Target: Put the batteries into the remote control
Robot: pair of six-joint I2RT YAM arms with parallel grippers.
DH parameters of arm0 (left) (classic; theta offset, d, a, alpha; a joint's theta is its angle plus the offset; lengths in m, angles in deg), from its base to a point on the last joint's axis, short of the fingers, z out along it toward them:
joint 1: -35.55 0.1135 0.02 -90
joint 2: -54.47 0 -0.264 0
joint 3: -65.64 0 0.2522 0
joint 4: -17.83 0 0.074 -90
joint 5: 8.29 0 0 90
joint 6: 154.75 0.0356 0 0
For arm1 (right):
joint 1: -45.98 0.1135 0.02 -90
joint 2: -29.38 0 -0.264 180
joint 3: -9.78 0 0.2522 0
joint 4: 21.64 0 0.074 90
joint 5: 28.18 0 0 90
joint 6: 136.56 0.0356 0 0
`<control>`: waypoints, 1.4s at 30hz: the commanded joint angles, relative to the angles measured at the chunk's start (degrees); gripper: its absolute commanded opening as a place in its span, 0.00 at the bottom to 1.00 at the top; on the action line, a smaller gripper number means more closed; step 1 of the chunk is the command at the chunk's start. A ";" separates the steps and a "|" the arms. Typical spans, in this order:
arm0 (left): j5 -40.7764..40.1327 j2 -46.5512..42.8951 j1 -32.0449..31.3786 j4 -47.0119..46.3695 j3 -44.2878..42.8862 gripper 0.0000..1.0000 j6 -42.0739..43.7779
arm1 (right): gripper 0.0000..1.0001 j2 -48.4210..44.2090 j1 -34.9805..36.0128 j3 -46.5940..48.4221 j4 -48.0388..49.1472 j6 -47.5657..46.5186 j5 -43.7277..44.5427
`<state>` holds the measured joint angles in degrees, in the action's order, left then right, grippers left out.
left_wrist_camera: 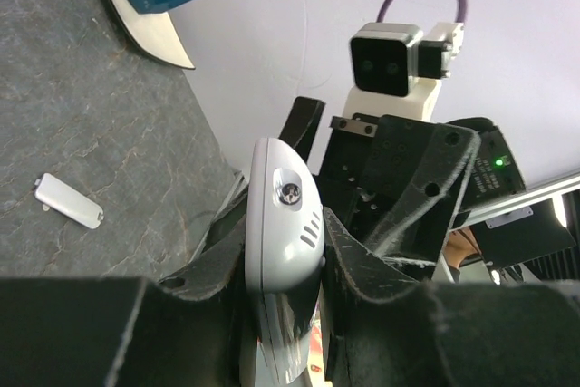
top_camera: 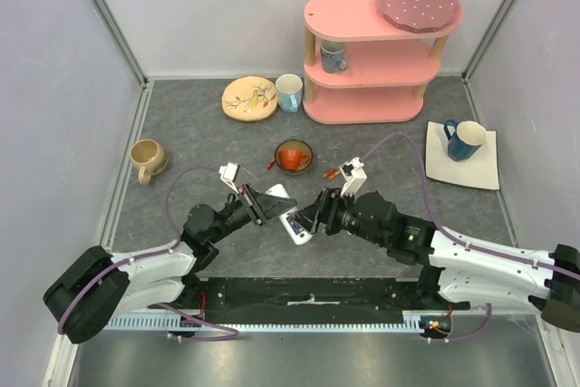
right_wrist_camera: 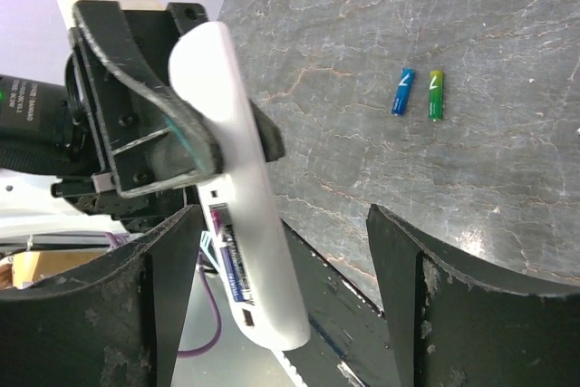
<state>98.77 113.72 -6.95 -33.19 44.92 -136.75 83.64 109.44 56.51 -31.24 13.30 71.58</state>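
Fingers [left_wrist_camera: 362, 260] of the left gripper [left_wrist_camera: 285, 265] are shut tight on the remote control [left_wrist_camera: 281, 215]. They hold it up off the table [top_camera: 181, 133], in the middle of the near side. Its long way runs from far to near, a bit tilted. Its back is open, and something that looks like a battery sits in the slot. A small white lid [left_wrist_camera: 68, 201] lies flat on the table.

The right gripper [right_wrist_camera: 281, 224] is wide open and holds nothing. The near end of the remote control pokes in between its fingers [right_wrist_camera: 435, 305], close to one of them. I cannot tell if they touch.

Two batteries [right_wrist_camera: 403, 91], one blue and one green, lie side by side on the table, well apart from the remote control. They are past the right fingers. Their long way runs in line with the fingers, so I think those fingers could pinch one by its thin sides. The right arm is the free one, so it should go.
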 commanded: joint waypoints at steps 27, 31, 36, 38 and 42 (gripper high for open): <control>4.56 0.43 0.05 -5.01 -2.53 0.02 -1.38 | 0.63 -0.38 -1.23 -2.64 11.30 -7.21 -13.27; 4.82 0.17 0.14 -5.71 -2.62 0.02 -1.64 | 0.58 -0.65 -1.76 -3.44 11.22 -7.12 -13.63; 4.91 0.35 0.14 -5.98 -2.53 0.02 -1.73 | 0.51 -0.47 -2.20 -4.84 12.45 -6.77 -14.07; 4.91 0.35 0.14 -6.07 -2.44 0.02 -1.73 | 0.49 -0.38 -2.46 -5.02 12.45 -6.60 -14.07; 4.91 0.26 0.14 -6.15 -2.35 0.02 -1.65 | 0.47 -0.21 -2.55 -5.20 12.54 -6.59 -14.15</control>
<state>102.20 115.05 -6.93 -34.67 44.00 -136.86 83.80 107.54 52.03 -19.81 6.83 57.61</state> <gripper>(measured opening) 0.325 0.477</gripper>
